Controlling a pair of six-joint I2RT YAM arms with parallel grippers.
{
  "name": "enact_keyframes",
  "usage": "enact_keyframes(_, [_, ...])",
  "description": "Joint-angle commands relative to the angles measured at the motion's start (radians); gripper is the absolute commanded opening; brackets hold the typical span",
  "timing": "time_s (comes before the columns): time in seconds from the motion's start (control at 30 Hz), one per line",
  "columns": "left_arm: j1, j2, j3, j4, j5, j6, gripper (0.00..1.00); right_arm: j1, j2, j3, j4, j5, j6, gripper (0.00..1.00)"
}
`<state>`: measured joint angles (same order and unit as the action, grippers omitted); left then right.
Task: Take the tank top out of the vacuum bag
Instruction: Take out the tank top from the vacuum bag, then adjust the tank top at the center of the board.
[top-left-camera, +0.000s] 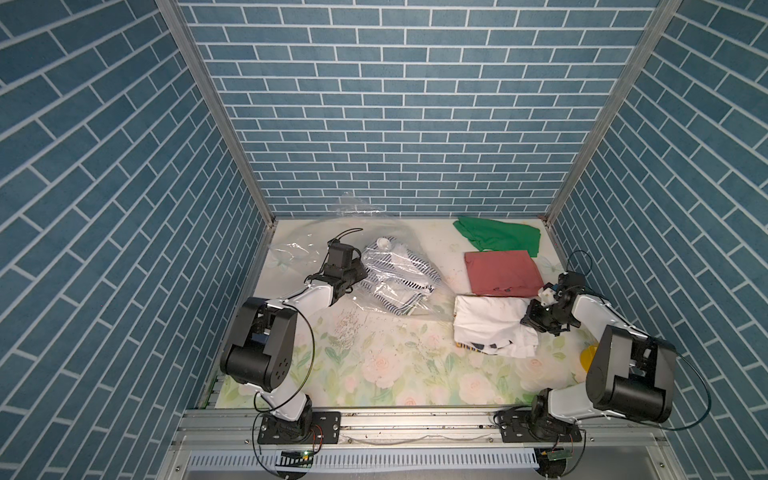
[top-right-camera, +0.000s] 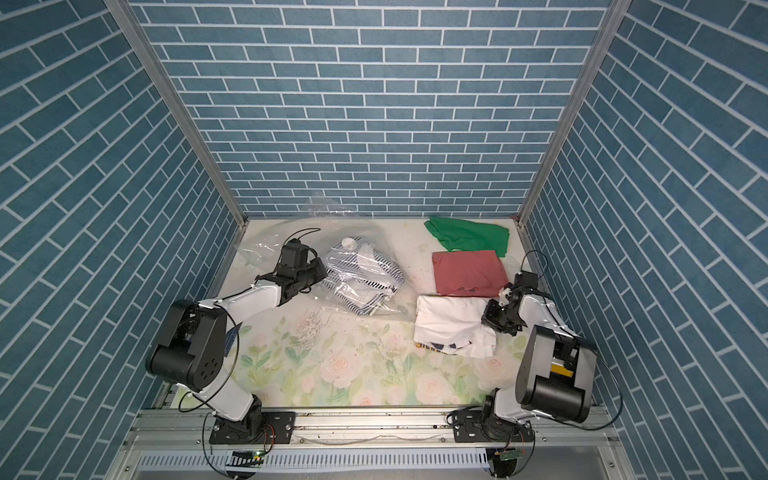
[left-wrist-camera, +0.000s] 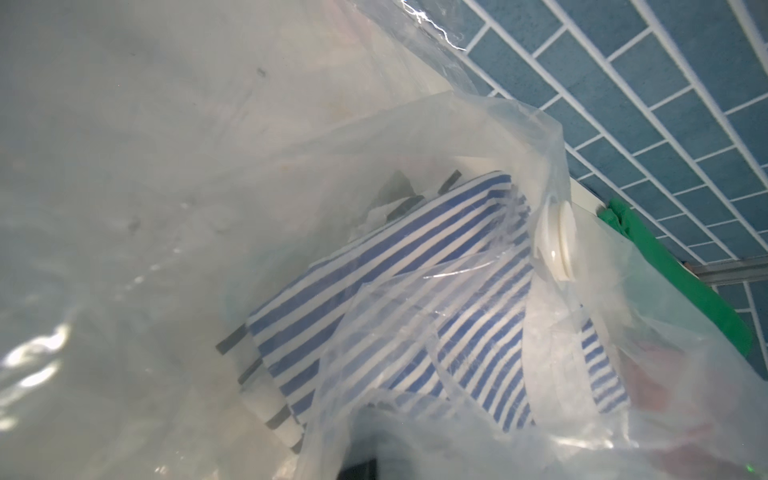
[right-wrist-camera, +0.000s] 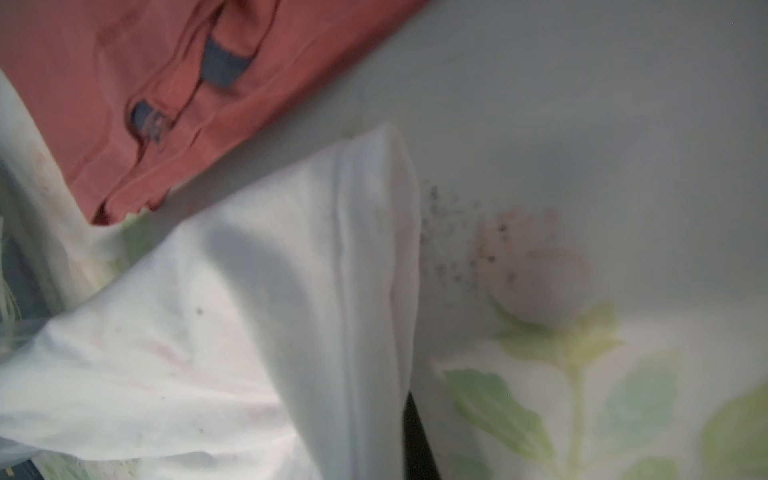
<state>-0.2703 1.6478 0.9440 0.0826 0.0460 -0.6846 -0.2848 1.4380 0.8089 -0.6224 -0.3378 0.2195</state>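
Just ahead of left gripper (top-left-camera: 360, 274), closed | blue-and-white striped tank top (top-left-camera: 399, 276) inside crinkly clear plastic vacuum bag (top-left-camera: 297, 253) | right gripper (top-left-camera: 534, 318) closed, well apart | left gripper nearer.

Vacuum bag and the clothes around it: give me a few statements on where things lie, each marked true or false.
1. The striped garment lies inside the vacuum bag. True.
2. The green garment is also inside the bag. False: it lies outside, beyond the red garment.
3. The red garment lies between the green garment and the white garment. True.
4. The right end effector is at the bag. False: it is at the white garment; the left end effector is at the bag.
5. The bag's white valve sits by the striped garment's far end. True.
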Motion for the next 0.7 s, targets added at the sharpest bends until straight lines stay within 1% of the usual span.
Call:
enact_keyframes(0.0, [0.024,-0.042,0.013,0.022,-0.008,0.006,0.0,-0.04,-0.023,0.007,0.01,0.04,-0.034,0.0])
enact_keyframes(0.1, [0.025,-0.058,-0.011,0.054,0.02,-0.019,0.0,-0.04,0.002,0.009,0.053,0.016,-0.031,0.0])
enact_keyframes(0.13, [0.025,-0.063,-0.011,0.046,0.021,-0.023,0.0,-0.04,0.012,0.017,0.06,0.011,-0.032,0.05])
enact_keyframes(0.17, [0.023,-0.064,-0.009,0.033,0.021,-0.024,0.0,-0.04,0.018,0.028,0.062,0.013,-0.032,0.15])
enact_keyframes(0.23, [0.023,-0.076,-0.012,0.022,0.018,-0.024,0.0,-0.04,0.018,0.059,0.068,0.025,-0.034,0.41])
enact_keyframes(0.27, [0.022,-0.082,-0.019,0.024,0.015,-0.026,0.0,-0.04,0.012,0.073,0.074,0.036,-0.035,0.52])
enact_keyframes(0.33, [0.019,-0.09,-0.039,0.027,0.006,-0.025,0.0,-0.04,-0.001,0.1,0.081,0.07,-0.035,0.68])
enact_keyframes(0.37, [0.019,-0.089,-0.045,0.017,0.002,-0.028,0.0,-0.04,-0.006,0.116,0.071,0.091,-0.029,0.72])
enact_keyframes(0.43, [0.017,-0.094,-0.047,-0.011,-0.01,-0.048,0.0,-0.04,-0.021,0.161,0.037,0.115,-0.011,0.79])
enact_keyframes(0.47, [0.013,-0.097,-0.055,-0.002,-0.011,-0.053,0.0,-0.04,-0.034,0.174,0.03,0.125,0.003,0.8])
enact_keyframes(0.57, [0.003,-0.091,-0.064,0.008,-0.015,-0.069,0.0,-0.04,-0.105,0.18,0.016,0.148,0.072,0.79])
enact_keyframes(0.6, [0.001,-0.087,-0.061,0.007,-0.015,-0.07,0.0,-0.04,-0.137,0.165,0.013,0.135,0.104,0.78])
enact_keyframes(0.67, [-0.007,-0.085,-0.059,0.013,-0.021,-0.07,0.0,-0.039,-0.196,0.105,0.023,0.07,0.167,0.76])
